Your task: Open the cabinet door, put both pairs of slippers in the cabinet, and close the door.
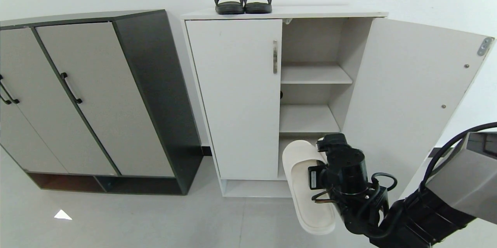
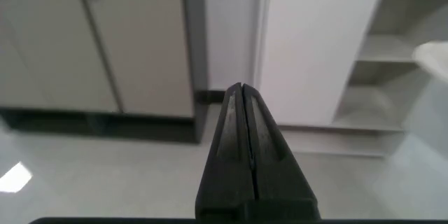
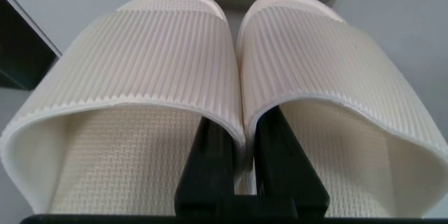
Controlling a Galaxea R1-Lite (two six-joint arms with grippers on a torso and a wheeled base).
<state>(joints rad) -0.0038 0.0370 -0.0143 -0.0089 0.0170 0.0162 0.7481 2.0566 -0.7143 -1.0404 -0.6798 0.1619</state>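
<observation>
R gripper point(image 3: 243, 147) clamped on inner straps of cream ribbed rubber slipper pair point(image 3: 161, 49), long axis fwd of jaws twd open white wooden cabinet point(image 1: 306, 120); L gripper point(image 2: 241, 112) pinched shut, empty.

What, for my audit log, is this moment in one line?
cabinet door open; white slippers pinched by right gripper, before cabinet; black slippers atop cabinet; left gripper shut

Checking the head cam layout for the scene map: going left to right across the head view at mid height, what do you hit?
grey cabinet → closed white door → white slippers → open door
</observation>
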